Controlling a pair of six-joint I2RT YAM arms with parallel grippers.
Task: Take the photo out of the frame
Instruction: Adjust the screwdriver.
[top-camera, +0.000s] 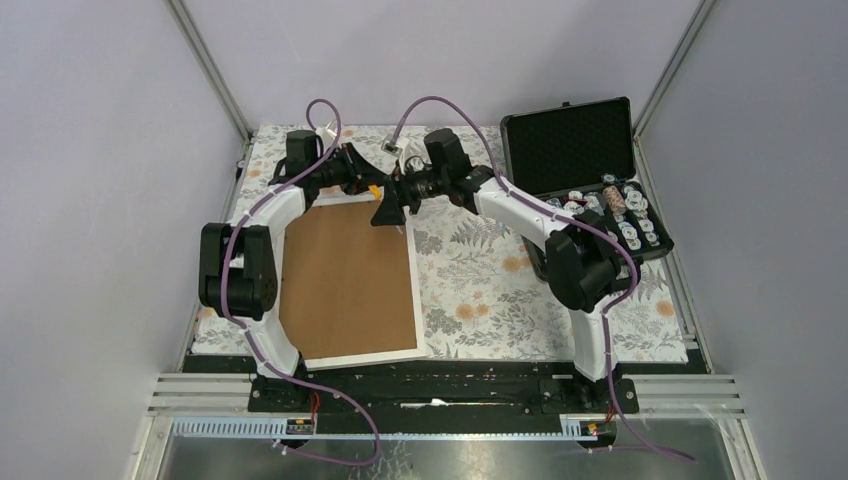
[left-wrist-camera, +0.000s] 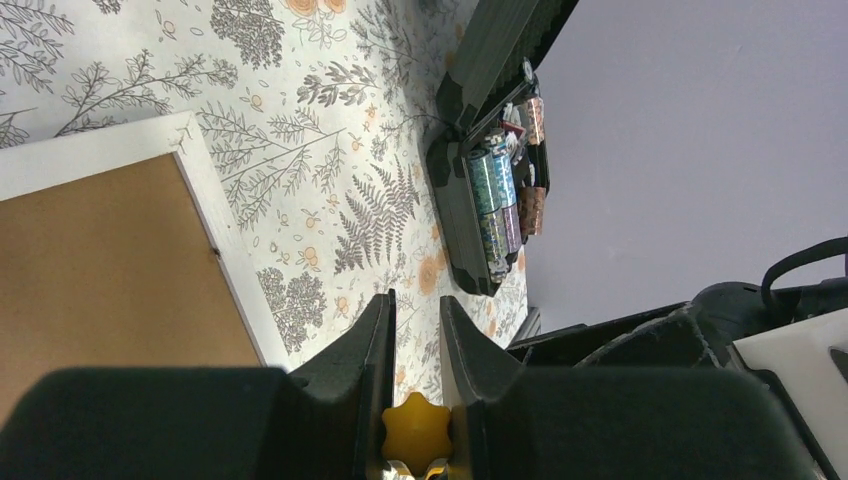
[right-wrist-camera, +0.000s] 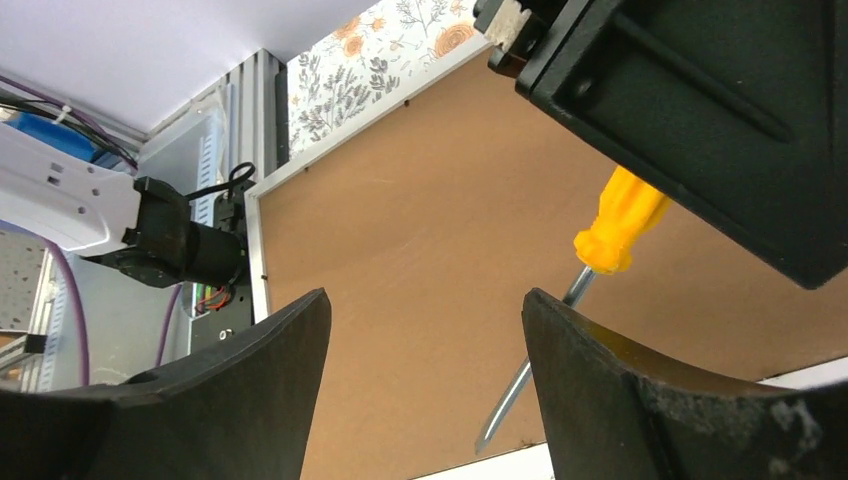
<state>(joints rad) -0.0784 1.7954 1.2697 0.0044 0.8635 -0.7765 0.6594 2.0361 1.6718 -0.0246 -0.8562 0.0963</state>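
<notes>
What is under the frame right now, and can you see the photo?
The frame lies back-up on the floral tablecloth. Only its brown back and thin white border show. The photo cannot be seen; whatever sits beneath that back is covered.

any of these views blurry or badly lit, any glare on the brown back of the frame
Top external: even soft light, sharp throughout, no glare on the frame, brown back up. Left wrist: the left gripper fills the bottom as a dark, soft mass, the tablecloth beyond crisp. Right wrist: the right gripper is dark and slightly soft up close, the screwdriver sharp.
</notes>
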